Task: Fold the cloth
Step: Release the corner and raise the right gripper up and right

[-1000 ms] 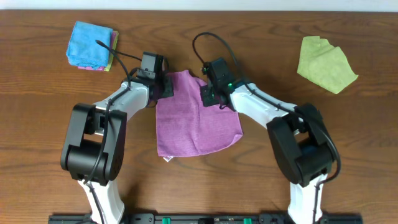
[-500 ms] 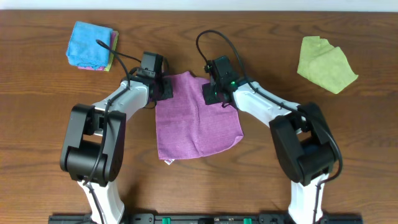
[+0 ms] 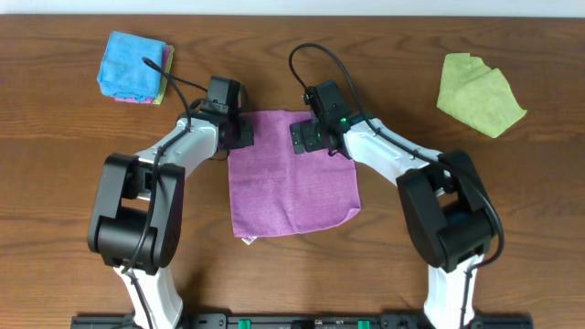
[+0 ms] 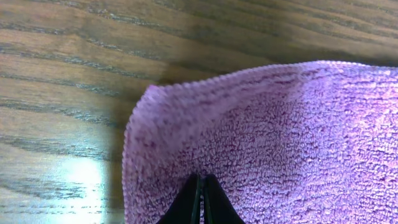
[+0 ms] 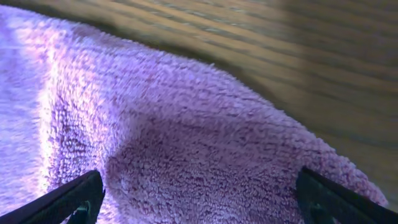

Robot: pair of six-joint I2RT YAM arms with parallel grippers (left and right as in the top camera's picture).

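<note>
We see white links and chunky black joints on both arms (image 3: 183, 144); the black left gripper (image 3: 243, 136) and right gripper (image 3: 303, 137) each trail a looped black cable (image 3: 311, 55).

Brown wood-grain table (image 3: 55, 183), lt glare; pale strip (image 3: 292, 7) behind.

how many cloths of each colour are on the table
purple cloth: 1
green cloth: 1
blue cloth: 1
total: 3, not counting the coloured edges peeking out under the blue one, too little of which shows to count
</note>
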